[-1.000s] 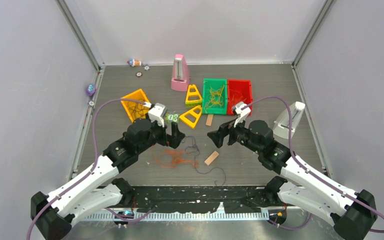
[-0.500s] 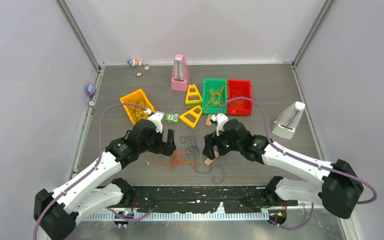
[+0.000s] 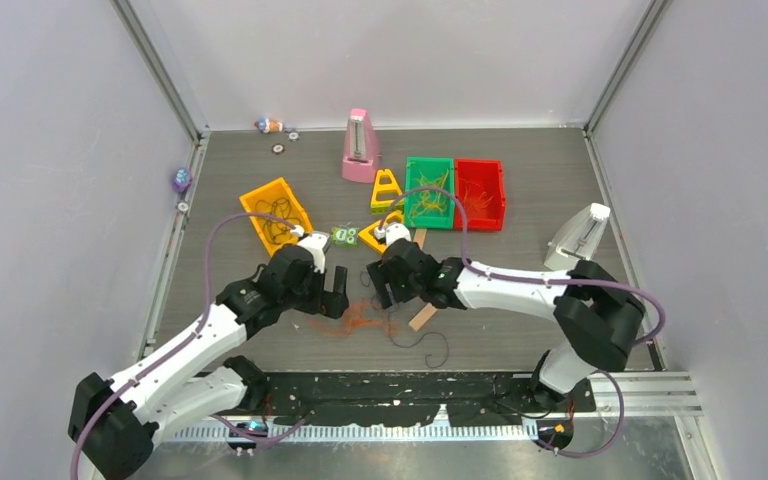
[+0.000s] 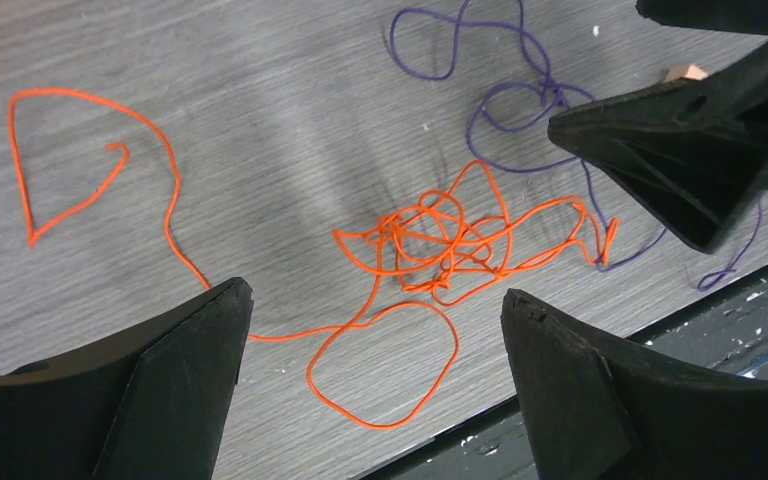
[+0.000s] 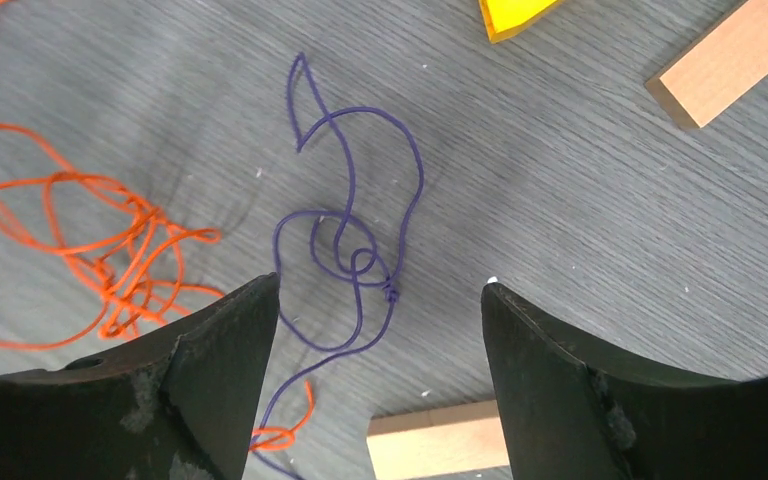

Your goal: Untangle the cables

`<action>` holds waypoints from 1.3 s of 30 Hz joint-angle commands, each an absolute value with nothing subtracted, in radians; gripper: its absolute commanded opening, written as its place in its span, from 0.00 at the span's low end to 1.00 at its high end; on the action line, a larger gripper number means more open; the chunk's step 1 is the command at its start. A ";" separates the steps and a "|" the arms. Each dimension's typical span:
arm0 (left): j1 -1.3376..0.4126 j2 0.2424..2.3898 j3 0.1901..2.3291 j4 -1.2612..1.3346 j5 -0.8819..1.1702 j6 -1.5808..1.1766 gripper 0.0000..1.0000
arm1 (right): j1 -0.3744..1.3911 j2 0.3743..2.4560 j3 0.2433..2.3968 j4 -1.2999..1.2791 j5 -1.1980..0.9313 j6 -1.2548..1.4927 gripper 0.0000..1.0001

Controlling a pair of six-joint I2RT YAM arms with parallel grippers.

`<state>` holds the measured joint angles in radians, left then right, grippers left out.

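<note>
An orange-red cable (image 4: 450, 245) lies in a loose tangle on the grey table, with a long loop trailing left. My left gripper (image 4: 375, 292) hovers over its near loop, open, with nothing between the fingers. A dark purple cable (image 5: 355, 250) lies knotted just right of the orange one (image 5: 110, 250); one orange end crosses it. My right gripper (image 5: 380, 285) is above the purple knot, open and empty. In the top view the two grippers (image 3: 332, 297) (image 3: 380, 290) stand close together over the cables (image 3: 355, 320). Further yellow cables fill the green bin (image 3: 429, 192).
A wooden block (image 5: 435, 450) lies just below the right fingers, another (image 5: 735, 55) further off. Behind stand a yellow bin (image 3: 275, 210), red bin (image 3: 480, 193), yellow triangles (image 3: 387, 190), a pink metronome (image 3: 361, 147) and a white device (image 3: 580, 238). The table's near edge (image 3: 390, 385) is close.
My right arm has swung left across the table to the purple cable, its jaws narrowing a little. My left gripper has shifted slightly toward the near edge, over the orange tangle.
</note>
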<state>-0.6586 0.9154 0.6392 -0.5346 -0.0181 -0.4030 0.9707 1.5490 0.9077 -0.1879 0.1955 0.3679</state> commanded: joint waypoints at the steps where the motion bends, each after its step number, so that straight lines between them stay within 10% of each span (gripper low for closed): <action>1: -0.658 0.881 0.593 -0.482 -0.035 -0.457 0.97 | 0.993 1.622 0.959 -0.163 0.343 0.399 0.78; 9: -0.659 0.867 0.511 -0.429 -0.035 -0.521 0.99 | 1.006 1.711 0.964 -0.156 0.362 0.405 0.65; 16: -0.657 0.909 0.485 -0.373 -0.049 -0.519 1.00 | 1.006 1.605 0.898 -0.109 0.416 0.406 0.11; 24: -0.658 1.058 0.494 -0.308 0.009 -0.527 0.97 | 1.007 1.522 0.868 -0.113 0.451 0.418 0.05; 26: -0.657 1.085 0.498 -0.302 0.010 -0.520 0.82 | 1.006 1.510 0.866 -0.116 0.463 0.423 0.05; 30: -0.657 1.084 0.512 -0.323 -0.101 -0.507 0.03 | 1.003 1.467 0.874 -0.183 0.570 0.442 0.05; 39: -0.632 0.781 0.404 -0.342 -0.380 -0.618 0.00 | 0.731 1.129 0.787 -0.398 0.688 0.514 0.05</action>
<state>-0.6540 0.9073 0.4580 -0.3672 -0.2279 -0.5549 0.8848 1.3224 0.8398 -0.3214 0.6174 0.4637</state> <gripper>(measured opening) 0.006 0.085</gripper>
